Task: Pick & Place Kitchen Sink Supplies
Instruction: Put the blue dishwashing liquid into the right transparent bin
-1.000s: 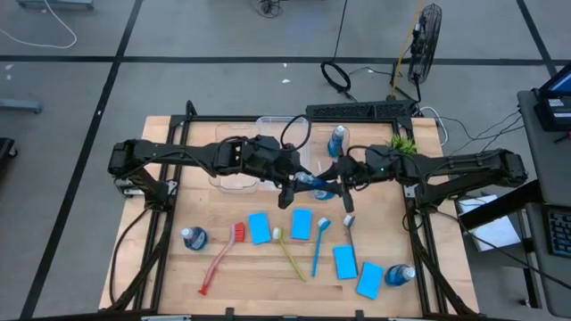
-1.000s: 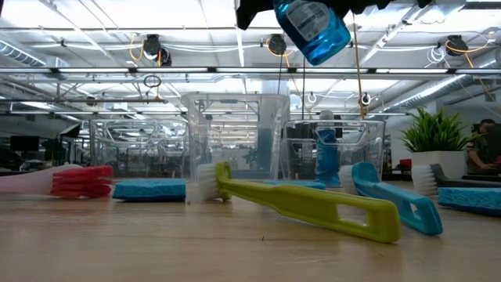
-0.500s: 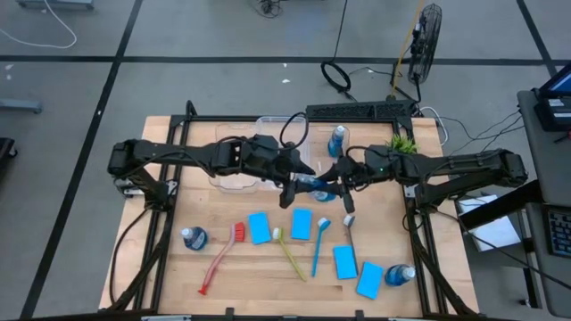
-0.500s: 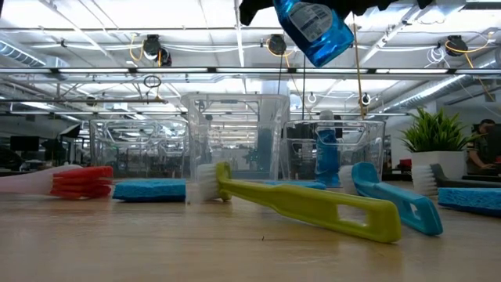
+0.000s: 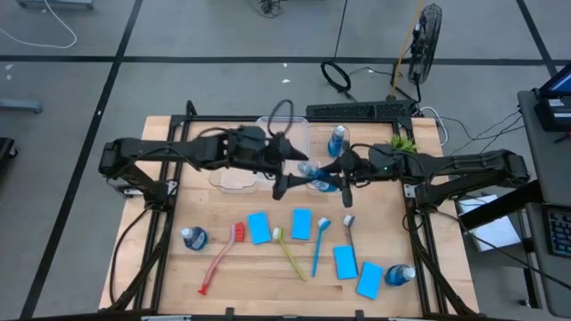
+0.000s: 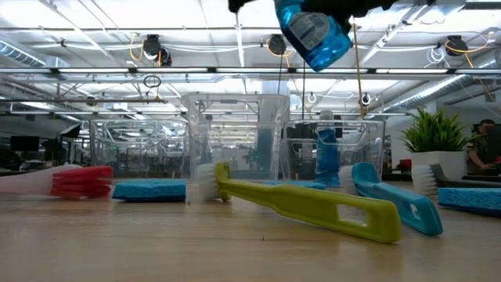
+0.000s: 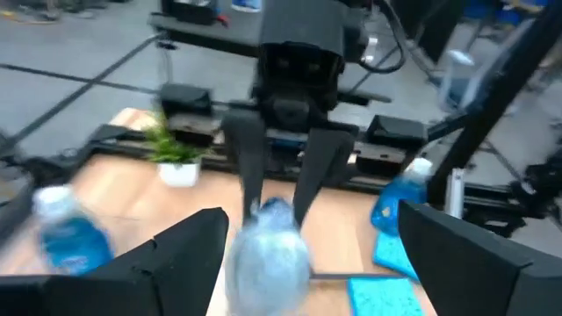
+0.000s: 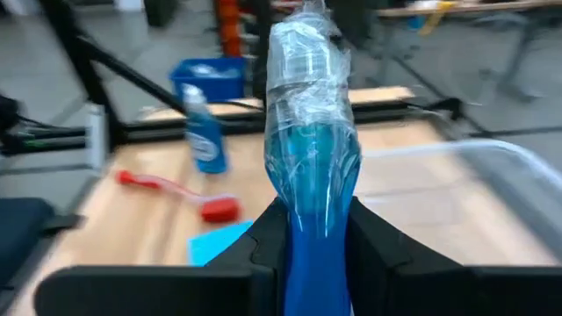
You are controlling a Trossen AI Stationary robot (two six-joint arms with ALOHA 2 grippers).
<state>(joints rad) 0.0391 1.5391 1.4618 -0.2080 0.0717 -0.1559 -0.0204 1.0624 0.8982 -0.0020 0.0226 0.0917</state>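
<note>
High view: the right gripper (image 5: 334,174) is clamping its fingers on a blue bottle (image 5: 315,176) in the air above the middle of the tabletop (image 5: 241,267), while the left gripper (image 5: 284,175), fingers spread and released, is hanging just beside it. One bottle (image 5: 336,140) is standing in a clear bin (image 5: 284,134) at the back. Four brushes (image 5: 218,259), four sponges (image 5: 260,227) and two bottles (image 5: 194,238) are lying loose, so most of the sorting is remaining.

Blue bottle (image 5: 318,175) held aloft mid-table, sponges (image 5: 260,227), brushes (image 5: 219,259), other bottles (image 5: 194,237) lying scattered below
</note>
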